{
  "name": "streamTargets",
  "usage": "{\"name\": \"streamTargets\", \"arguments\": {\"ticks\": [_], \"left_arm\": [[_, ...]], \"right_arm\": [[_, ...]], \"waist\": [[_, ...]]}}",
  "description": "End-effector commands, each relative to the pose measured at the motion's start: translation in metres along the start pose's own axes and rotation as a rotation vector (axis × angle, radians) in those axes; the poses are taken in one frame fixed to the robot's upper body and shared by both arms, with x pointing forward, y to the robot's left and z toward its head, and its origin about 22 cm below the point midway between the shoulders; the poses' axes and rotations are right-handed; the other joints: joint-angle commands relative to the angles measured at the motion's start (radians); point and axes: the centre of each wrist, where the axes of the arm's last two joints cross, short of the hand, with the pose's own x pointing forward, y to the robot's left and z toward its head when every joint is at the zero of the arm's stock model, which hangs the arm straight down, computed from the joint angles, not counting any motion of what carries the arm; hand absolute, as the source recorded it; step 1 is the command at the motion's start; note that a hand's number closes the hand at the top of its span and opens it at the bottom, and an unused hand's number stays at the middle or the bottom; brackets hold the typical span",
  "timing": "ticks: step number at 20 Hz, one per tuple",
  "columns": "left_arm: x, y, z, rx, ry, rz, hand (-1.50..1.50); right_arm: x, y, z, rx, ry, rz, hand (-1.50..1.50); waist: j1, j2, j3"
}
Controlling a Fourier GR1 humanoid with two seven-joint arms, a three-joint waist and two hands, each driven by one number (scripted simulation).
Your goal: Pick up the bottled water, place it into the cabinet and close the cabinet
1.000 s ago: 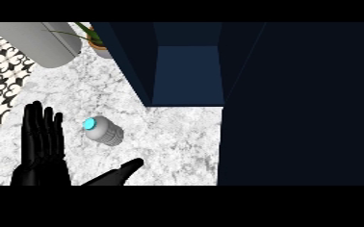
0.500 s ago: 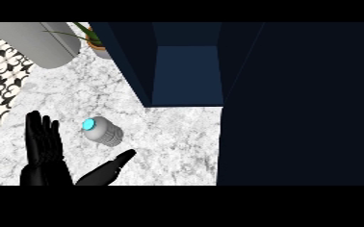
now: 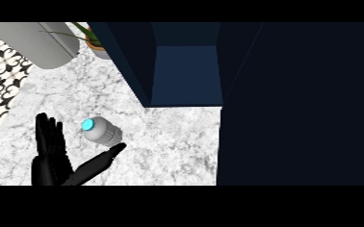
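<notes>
Since a second ago our left hand (image 3: pixel 53 161) has dropped lower, fingers still straight and spread, thumb nearing the bottled water (image 3: pixel 101 131) standing on the counter (image 3: pixel 171 139). We should wrap its body before lifting toward the open cabinet (image 3: pixel 183 72).

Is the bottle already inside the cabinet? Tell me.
No, the bottle stands on the marble counter in front of the open cabinet, beside the open left hand.

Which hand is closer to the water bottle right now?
Left. The left hand is open beside the water bottle, fingers to its left and thumb just below it. The right hand isn't in view.
</notes>
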Motion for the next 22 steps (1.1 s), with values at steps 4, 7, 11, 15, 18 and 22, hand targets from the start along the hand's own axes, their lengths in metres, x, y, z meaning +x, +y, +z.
{"name": "streamTargets", "arguments": {"ticks": [4, 7, 11, 15, 18, 22], "left_arm": [[-0.052, -0.007, -0.013, 0.038, 0.025, 0.011, -1.50], [-0.080, 0.008, -0.008, 0.073, 0.024, 0.017, -1.50], [-0.108, 0.034, -0.009, 0.086, 0.031, 0.024, -1.50], [-0.133, 0.015, -0.014, 0.057, 0.043, 0.047, -1.50], [-0.142, 0.007, -0.019, -0.002, 0.065, 0.137, -1.50], [-0.168, 0.029, -0.005, -0.055, 0.080, 0.180, -1.50]], "right_arm": [[0.034, 0.005, 0.010, 0.002, -0.032, 0.028, -1.50], [0.027, 0.003, 0.019, 0.007, -0.031, 0.022, -1.50], [0.039, 0.004, 0.019, 0.006, -0.029, 0.015, -1.50], [0.036, 0.000, 0.024, 0.031, -0.043, 0.021, -1.50], [0.036, 0.000, 0.025, 0.025, -0.046, 0.010, -1.50], [0.022, 0.002, 0.028, 0.006, -0.024, 0.006, -1.50]], "waist": [[-0.001, 0.002, 0.000], [-0.005, -0.001, 0.000], [0.002, 0.001, 0.000], [-0.007, 0.001, 0.000], [-0.010, 0.002, -0.001], [-0.004, 0.002, 0.000]]}}
